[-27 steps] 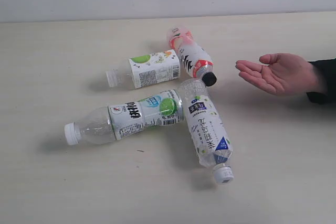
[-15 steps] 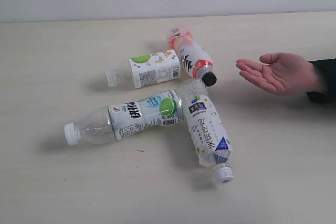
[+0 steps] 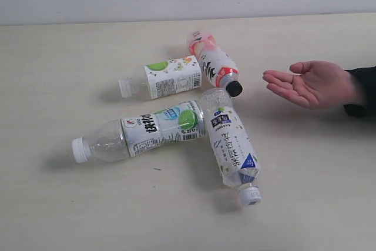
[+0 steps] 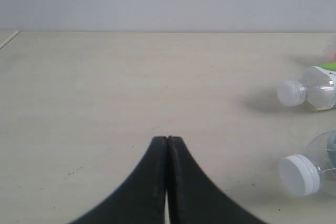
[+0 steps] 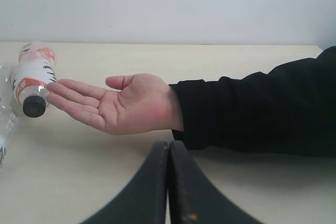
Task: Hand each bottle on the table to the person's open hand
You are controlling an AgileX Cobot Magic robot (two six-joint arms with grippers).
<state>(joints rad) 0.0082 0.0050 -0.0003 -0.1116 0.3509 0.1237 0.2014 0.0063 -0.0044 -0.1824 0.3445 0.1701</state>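
On wood-grain table (image 3: 59,204), clear plastic bottles (image 3: 230,140)

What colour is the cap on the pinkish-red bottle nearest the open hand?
Black. The cap shows best in the right wrist view.

Left gripper (image 4: 167,139): both jaws pressed flat together, nothing between them. Right gripper (image 5: 168,144): same, jaws closed tip to tip, empty.

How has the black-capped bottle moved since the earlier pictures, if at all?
No. In the exterior view the black-capped bottle lies where it lay, its cap as near the blue-label bottle as before.
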